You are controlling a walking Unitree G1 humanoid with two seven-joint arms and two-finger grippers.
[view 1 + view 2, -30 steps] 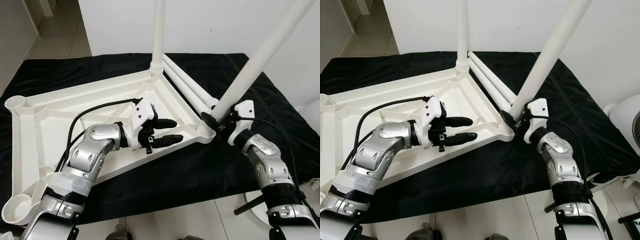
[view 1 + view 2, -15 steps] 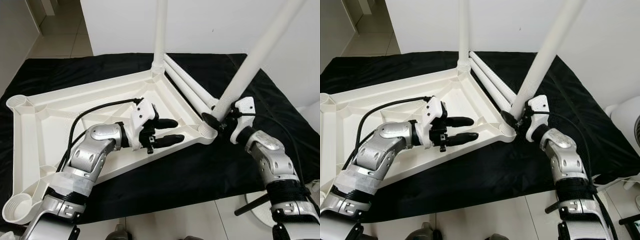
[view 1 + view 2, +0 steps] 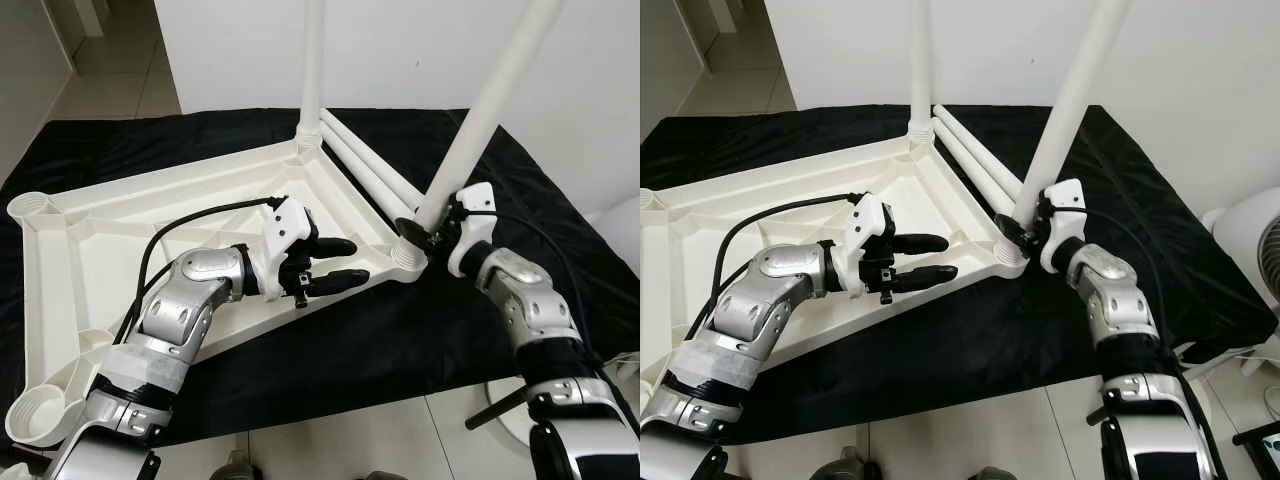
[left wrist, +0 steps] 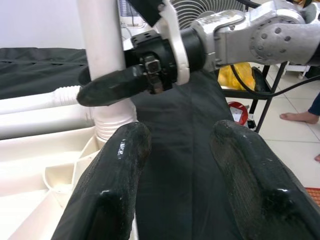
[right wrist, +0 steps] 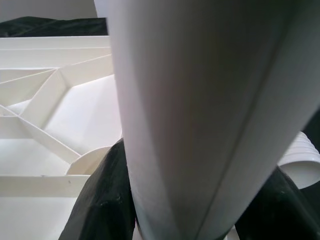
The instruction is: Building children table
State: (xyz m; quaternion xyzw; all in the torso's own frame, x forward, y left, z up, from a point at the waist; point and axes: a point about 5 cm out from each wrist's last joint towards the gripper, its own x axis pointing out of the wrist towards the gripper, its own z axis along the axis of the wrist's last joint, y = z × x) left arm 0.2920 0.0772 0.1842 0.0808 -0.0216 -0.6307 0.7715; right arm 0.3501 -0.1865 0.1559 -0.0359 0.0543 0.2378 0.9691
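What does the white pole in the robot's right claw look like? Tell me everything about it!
The pole is a long, smooth, white tube that looks like plastic, a table leg. It leans, its top tilting away to the right and running out of the picture. Its bottom end sits at the ribbed corner socket of the upside-down white tabletop lying on the black cloth. The right claw is shut around it just above that socket, black fingers on both sides.

You have a plain white tabletop (image 3: 150, 215) with white legs (image 3: 480, 110) lying on a black cloth (image 3: 400, 340). Your arms are silver with white wrist housings; both the left end effector (image 3: 335, 262) and the right end effector (image 3: 1018, 230) have glossy black fingers.
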